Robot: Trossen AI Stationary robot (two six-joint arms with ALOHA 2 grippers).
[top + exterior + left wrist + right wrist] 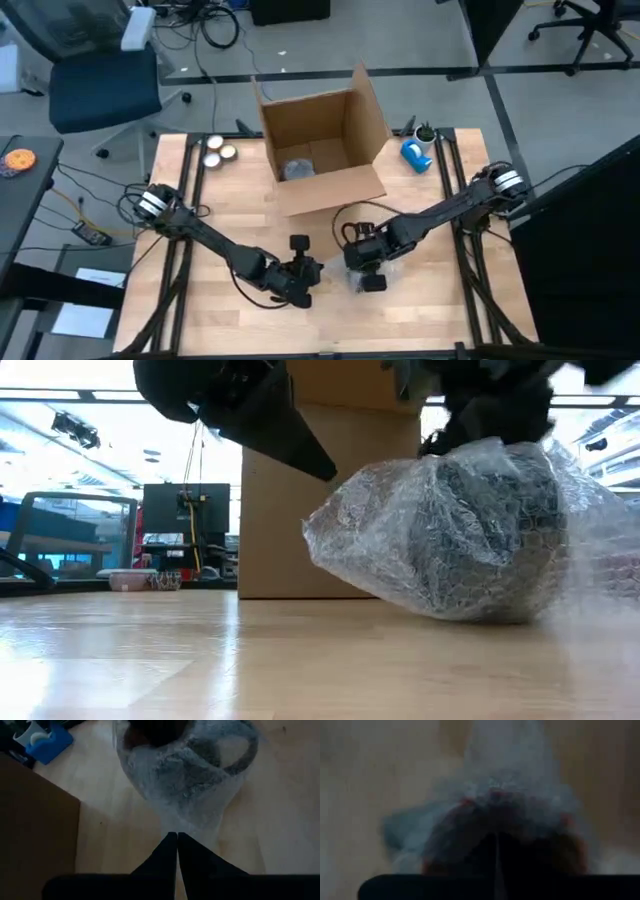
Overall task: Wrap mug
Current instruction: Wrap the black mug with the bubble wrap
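now | wood table (420, 310) (office behind) | left gripper (177, 837) shut and empty near bubble wrap (400, 530) | right gripper (366, 262) presses on wrapped mug (490, 540)

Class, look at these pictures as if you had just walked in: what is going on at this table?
Two robot arms are wrapping a dark mug in bubble wrap on a wooden table. The mug lies on the table, already covered by the wrap. The left gripper is shut, holding nothing, just above the end of the wrap. The right gripper presses down on the bundle from above, fingers together. An open cardboard box stands behind them, and a blue tape dispenser sits beside it.
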